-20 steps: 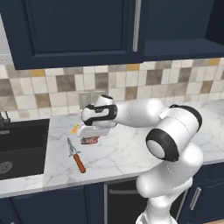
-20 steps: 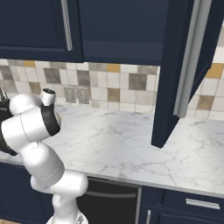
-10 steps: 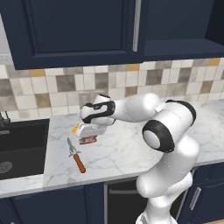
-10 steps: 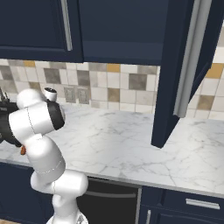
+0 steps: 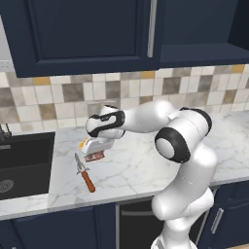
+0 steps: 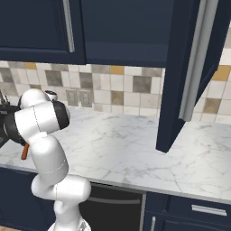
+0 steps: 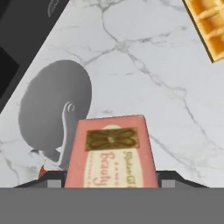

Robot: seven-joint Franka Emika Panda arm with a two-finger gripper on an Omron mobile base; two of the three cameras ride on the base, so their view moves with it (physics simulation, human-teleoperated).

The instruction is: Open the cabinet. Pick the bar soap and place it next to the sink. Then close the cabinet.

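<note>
The gripper (image 5: 96, 151) hangs low over the marble counter (image 5: 146, 165), a little to the right of the sink (image 5: 24, 163), with the white arm reaching in from the right of the left base view. The bar soap (image 7: 110, 153) sits between the two fingertips, its pink printed face turned up toward the hand camera and its near end running down between the dark finger tips at the bottom of the hand view. The claw is clenched on the bar soap, jaws held partway apart by the block's width. In the left base view the bar soap (image 5: 95, 156) shows as a reddish sliver just under the hand, at or just above the counter; whether it touches the marble cannot be told.

Beside the hand lies the flat orange ridged square (image 7: 209, 24), toward the backsplash. The orange-handled pizza cutter lies on the counter just in front of the gripper, blade toward it, handle toward the counter edge.

In the right base view the cabinet (image 6: 189, 67) stands with its door swung out over the counter, well to the right of the arm
</note>
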